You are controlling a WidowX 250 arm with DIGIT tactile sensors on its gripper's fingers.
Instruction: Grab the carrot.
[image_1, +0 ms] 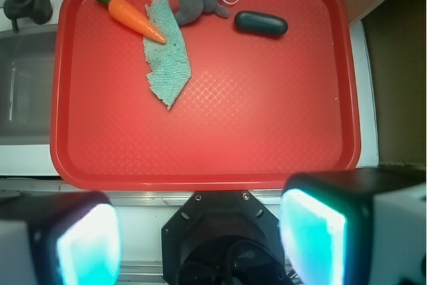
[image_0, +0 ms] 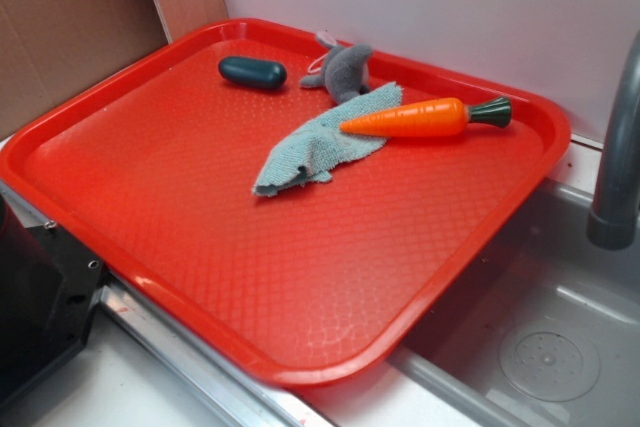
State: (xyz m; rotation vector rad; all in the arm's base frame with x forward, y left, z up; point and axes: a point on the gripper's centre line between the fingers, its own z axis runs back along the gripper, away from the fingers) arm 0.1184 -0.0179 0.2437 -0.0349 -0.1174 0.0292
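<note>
Carrot (image_0: 408,119) lying flat in far corner of red tray (image_0: 300,287), nearest the faucet (image_0: 617,147); green stem cap toward tray rim, pointed tip resting on teal cloth (image_0: 320,147). Grey plush toy (image_0: 345,69) just behind cloth, apart from carrot. Dark teal capsule (image_0: 252,71) further along back edge, well apart.

Gripper (image_1: 200,245) seen from wrist view hanging over near edge of tray, both fingers (image_1: 87,241) spread wide, nothing between them. Well apart from carrot.

Step in hand, by judgement: approach not yet begun. Next move likely calls for travel across tray to far corner, wrist turned so fingers straddle carrot across its thick orange middle, then descent. Worth avoiding cloth under tip; grip nearer stem end safer.
</note>
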